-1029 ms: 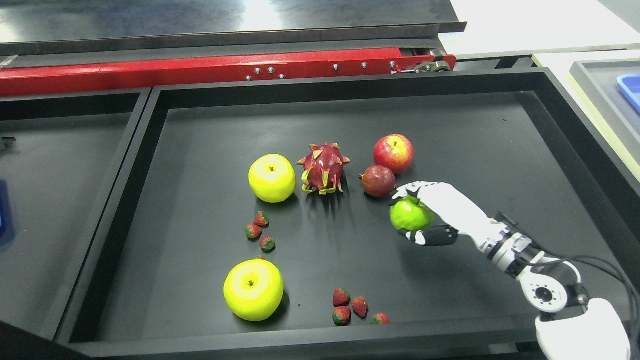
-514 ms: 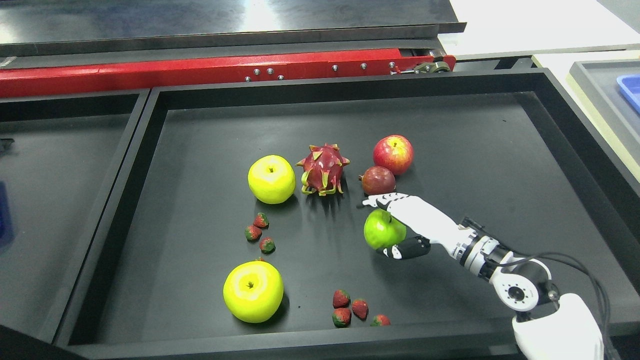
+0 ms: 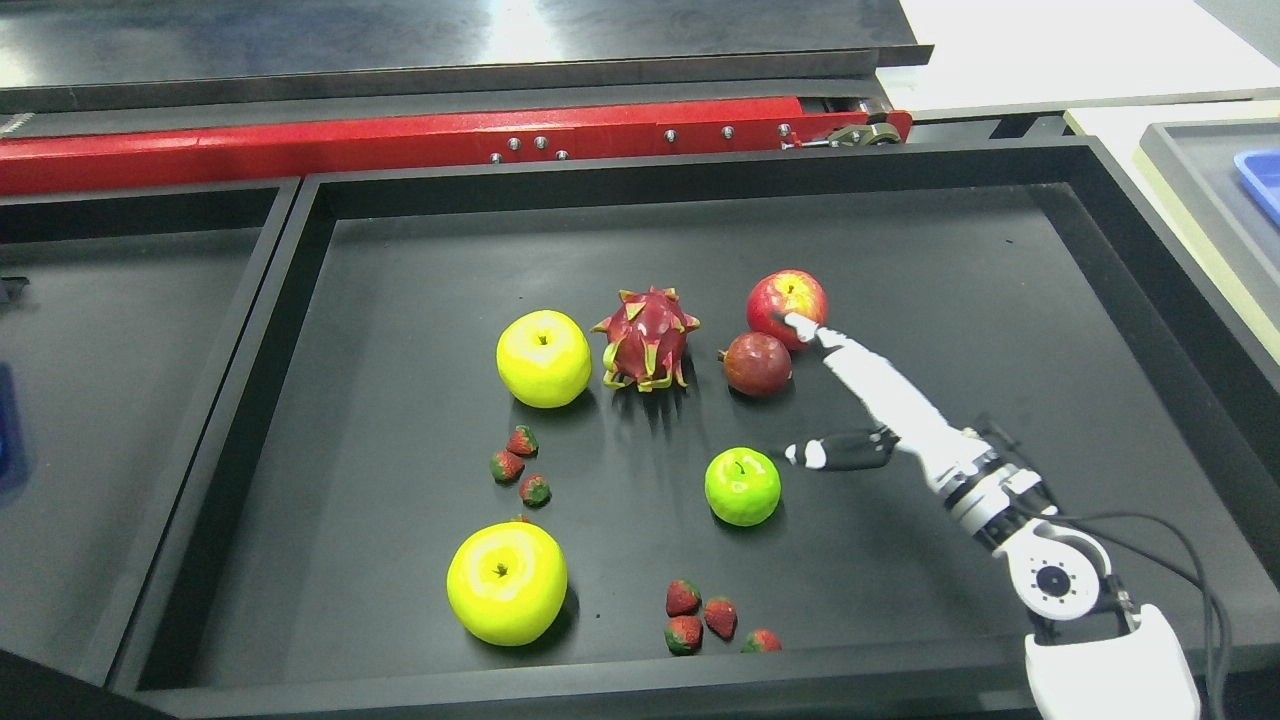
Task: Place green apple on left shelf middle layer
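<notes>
**Green apple loose on the tray, my hand open beside it**

The big black tray (image 3: 330, 300) holds all the fruit. At its centre sit a dragon fruit (image 3: 647, 338), a yellow apple (image 3: 543, 357) at its 9 o'clock, and a dark red round fruit (image 3: 757, 363) at its 3 o'clock, with a red apple (image 3: 787, 303) just beyond. A second yellow apple (image 3: 506, 581) lies toward 7 o'clock, with strawberries (image 3: 519, 464) above it and another cluster of strawberries (image 3: 712, 622) near the front rim.

The green apple (image 3: 742, 486) rests upright on the tray floor, stem up; it is round, with no clear long axis.

My right hand (image 3: 858, 400) is spread wide and holds nothing. My fingers (image 3: 850, 355) stretch toward 11 o'clock, and my thumb (image 3: 835, 452) points at 9 o'clock, just clear of the apple.
</notes>
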Available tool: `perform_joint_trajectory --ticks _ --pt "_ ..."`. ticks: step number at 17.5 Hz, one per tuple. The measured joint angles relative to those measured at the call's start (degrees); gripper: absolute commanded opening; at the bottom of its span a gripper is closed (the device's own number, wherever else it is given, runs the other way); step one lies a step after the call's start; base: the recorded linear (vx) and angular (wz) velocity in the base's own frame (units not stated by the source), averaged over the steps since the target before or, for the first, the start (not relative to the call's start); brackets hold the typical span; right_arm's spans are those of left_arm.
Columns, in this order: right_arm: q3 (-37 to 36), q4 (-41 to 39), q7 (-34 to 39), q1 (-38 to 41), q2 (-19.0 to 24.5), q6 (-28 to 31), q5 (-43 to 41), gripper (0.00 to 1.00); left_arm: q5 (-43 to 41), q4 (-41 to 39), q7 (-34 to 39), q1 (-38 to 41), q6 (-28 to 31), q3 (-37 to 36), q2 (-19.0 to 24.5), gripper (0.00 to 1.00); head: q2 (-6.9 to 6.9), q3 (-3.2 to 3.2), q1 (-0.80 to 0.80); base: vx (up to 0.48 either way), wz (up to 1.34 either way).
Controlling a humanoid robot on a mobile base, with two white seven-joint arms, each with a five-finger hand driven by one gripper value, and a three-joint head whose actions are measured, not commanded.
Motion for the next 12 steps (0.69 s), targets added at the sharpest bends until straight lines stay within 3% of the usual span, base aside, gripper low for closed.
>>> perform_joint_trajectory --ticks 3,5,12 --pt "-2.7 0.4 -13.7 2.0 2.1 1.7 -8.9 1.00 0.0 0.0 0.0 0.0 0.0 0.0 0.0 1.00 0.00 0.00 0.00 0.000 0.00" --pt "-3.4 0.6 -18.7 3.4 3.1 1.9 -12.9 1.00 0.0 0.0 0.0 0.0 0.0 0.0 0.0 1.00 0.00 0.00 0.00 0.000 0.00" --pt "-2.6 1.3 -22.5 8.0 5.8 -1.3 -22.7 1.00 0.0 0.0 0.0 0.0 0.0 0.0 0.0 1.00 0.00 0.00 0.00 0.000 0.00"
